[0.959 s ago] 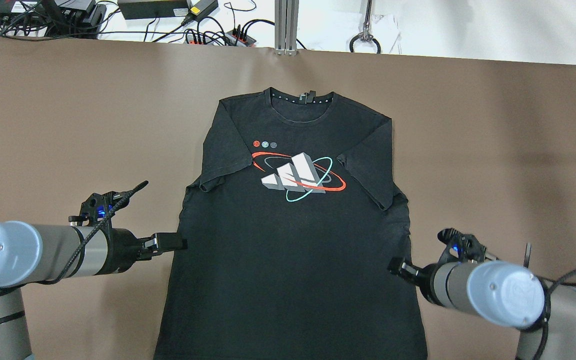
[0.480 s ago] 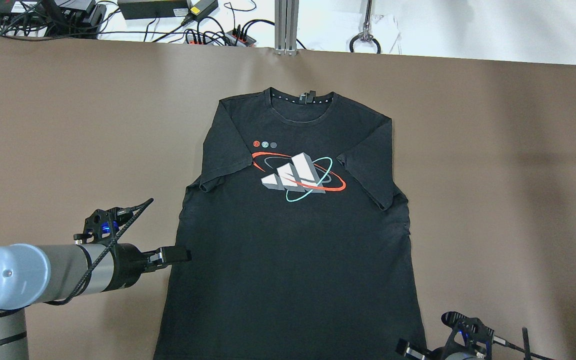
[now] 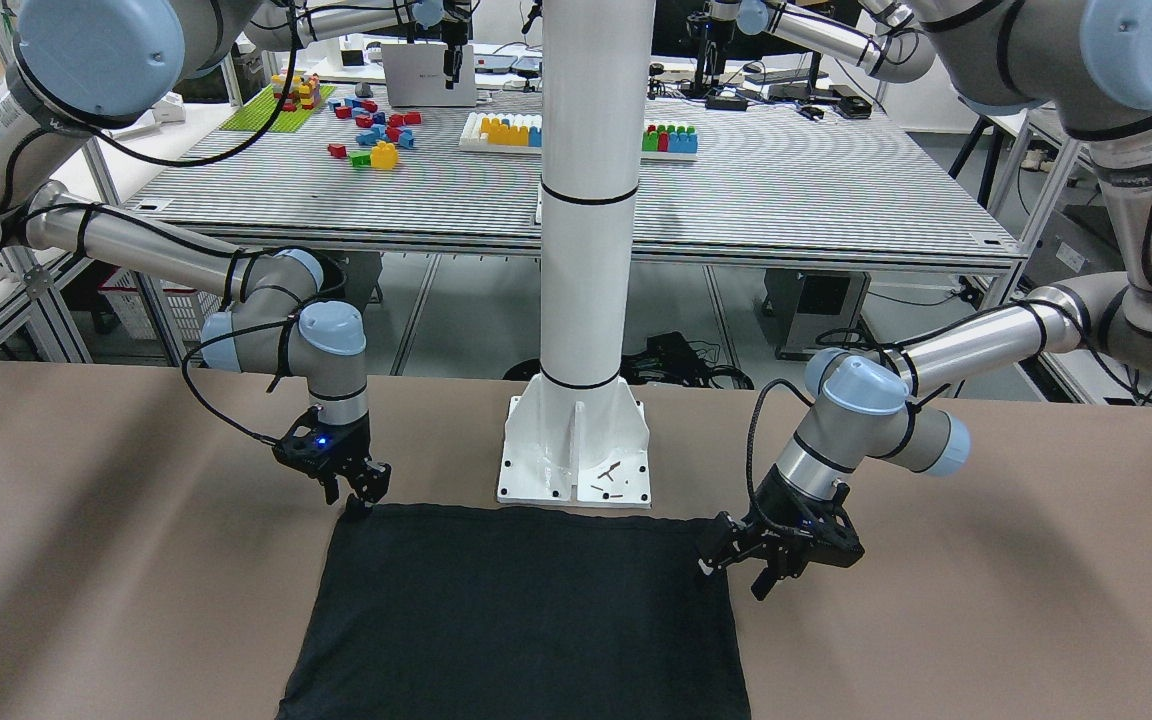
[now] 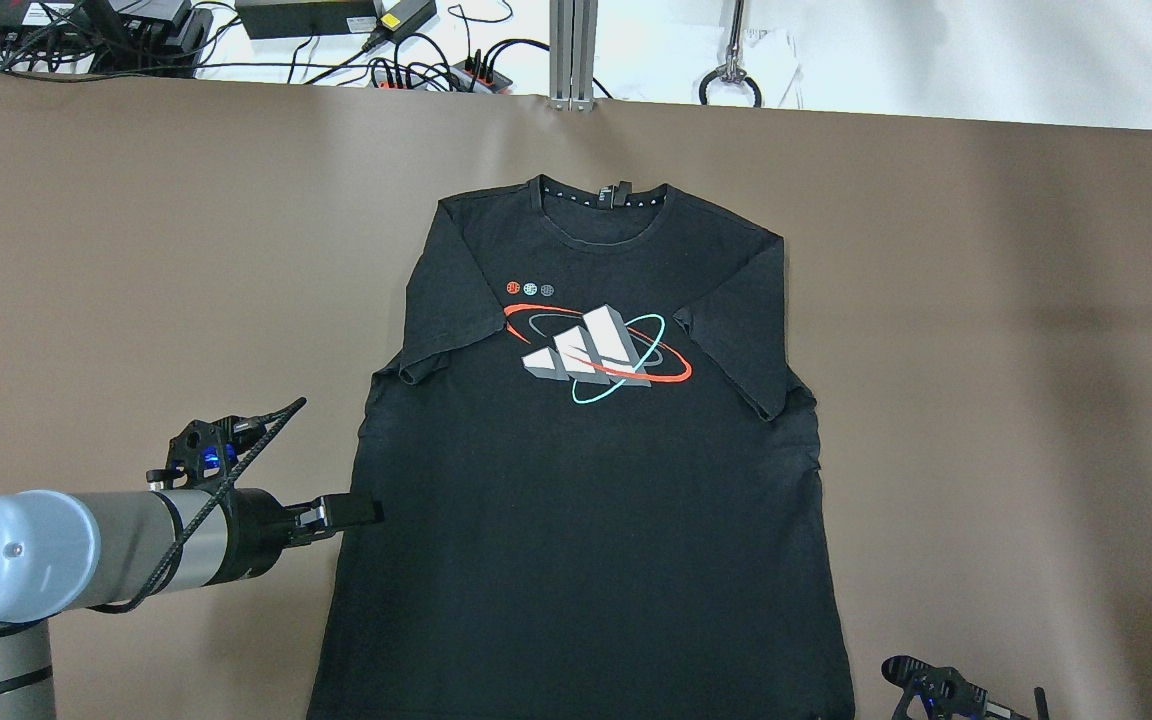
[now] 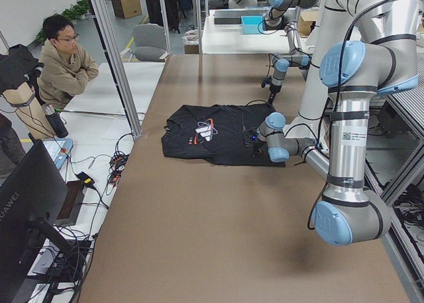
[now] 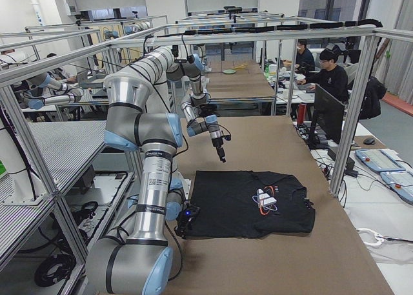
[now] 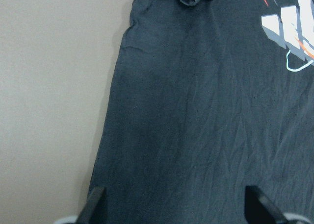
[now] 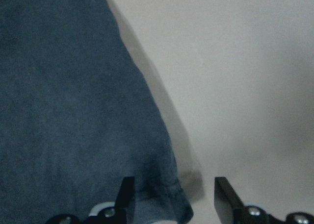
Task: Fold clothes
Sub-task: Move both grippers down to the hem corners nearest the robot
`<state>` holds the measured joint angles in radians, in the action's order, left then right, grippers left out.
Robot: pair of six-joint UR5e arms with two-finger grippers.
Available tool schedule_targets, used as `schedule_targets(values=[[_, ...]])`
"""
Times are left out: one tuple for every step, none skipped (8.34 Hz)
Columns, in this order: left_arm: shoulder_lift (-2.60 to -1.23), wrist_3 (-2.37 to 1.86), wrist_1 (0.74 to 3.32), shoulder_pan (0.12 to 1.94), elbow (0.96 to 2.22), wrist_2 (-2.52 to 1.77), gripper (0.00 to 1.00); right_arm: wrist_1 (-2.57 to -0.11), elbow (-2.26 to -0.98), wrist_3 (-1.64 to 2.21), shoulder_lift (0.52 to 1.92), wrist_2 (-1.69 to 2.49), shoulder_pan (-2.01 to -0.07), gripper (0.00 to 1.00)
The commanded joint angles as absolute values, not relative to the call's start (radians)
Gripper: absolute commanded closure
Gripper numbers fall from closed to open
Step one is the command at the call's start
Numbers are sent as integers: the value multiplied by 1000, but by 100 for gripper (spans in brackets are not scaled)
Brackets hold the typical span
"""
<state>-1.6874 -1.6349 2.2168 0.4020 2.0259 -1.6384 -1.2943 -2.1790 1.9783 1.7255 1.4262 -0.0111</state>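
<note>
T-shirt [image 4: 586, 480] flat, print up, on the counter [image 4: 136, 250]; we see right claw [image 8: 171, 197] dropped back to its hem corner, left claw [image 4: 361, 511] slid hemward along the side; both open, nothing gripped, fold not started

Matt black cotton shirt [image 4: 586, 520], matt brown tabletop [image 4: 136, 250]
</note>
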Motion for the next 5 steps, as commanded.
schedule_targets(values=[[-1689, -1635, 2217, 400, 2023, -1638, 0, -1295, -2180, 1977, 1724, 1427, -11, 57], [-1690, -1635, 2217, 399, 2025, -1638, 0, -1295, -2186, 1977, 1726, 1425, -12, 79], [-1692, -1635, 2217, 399, 2023, -1638, 0, -1295, -2186, 1970, 1727, 1425, -14, 85], [-1692, -1635, 2217, 399, 2025, -1638, 0, -1295, -2187, 1968, 1729, 1425, -12, 87], [-1692, -1635, 2217, 399, 2023, -1638, 0, -1295, -2190, 1968, 1730, 1427, -11, 87]])
